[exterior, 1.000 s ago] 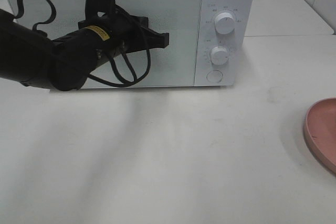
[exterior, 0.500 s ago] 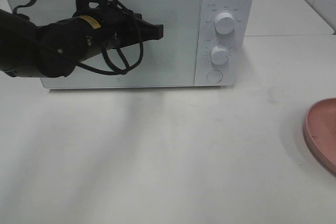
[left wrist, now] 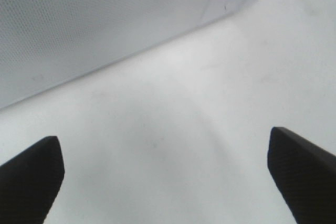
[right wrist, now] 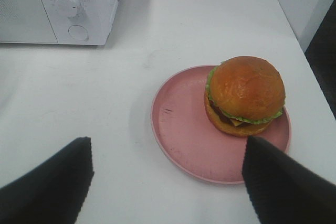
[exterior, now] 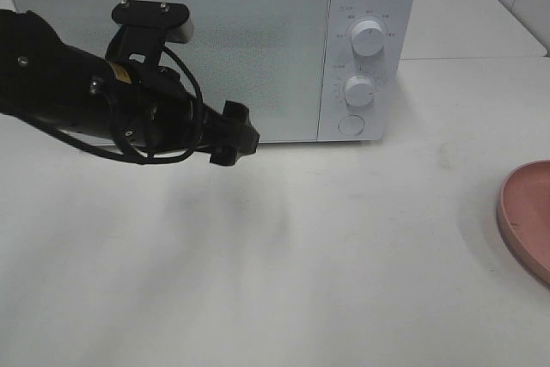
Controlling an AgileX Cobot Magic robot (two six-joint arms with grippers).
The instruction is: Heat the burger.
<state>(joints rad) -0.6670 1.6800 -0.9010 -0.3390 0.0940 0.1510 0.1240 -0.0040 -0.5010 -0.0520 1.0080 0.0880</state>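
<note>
burger (right wrist: pixel 244 96) sits on plate (right wrist: pixel 184 135), below the right gripper (right wrist: pixel 168 179), jaws apart, holding nothing.

Microwave (exterior: pixel 258 49): white casing, smooth, looks like plastic or painted metal; door panel finely dotted, semi-matt. Knobs (exterior: pixel 368 38) white, smooth plastic look. Desk (exterior: pixel 344 247): white, smooth, low sheen, faint scuff marks. Plate (right wrist: pixel 189 135): pink, matt, plastic-like, small dark marks. Burger (right wrist: pixel 244 96): bun glossy golden-brown; lettuce edge frilled. Left hand (exterior: pixel 230 133): black, matt plastic look. Right hand (right wrist: pixel 168 182): fingers (right wrist: pixel 47 187) black, matt, finely textured.
</note>
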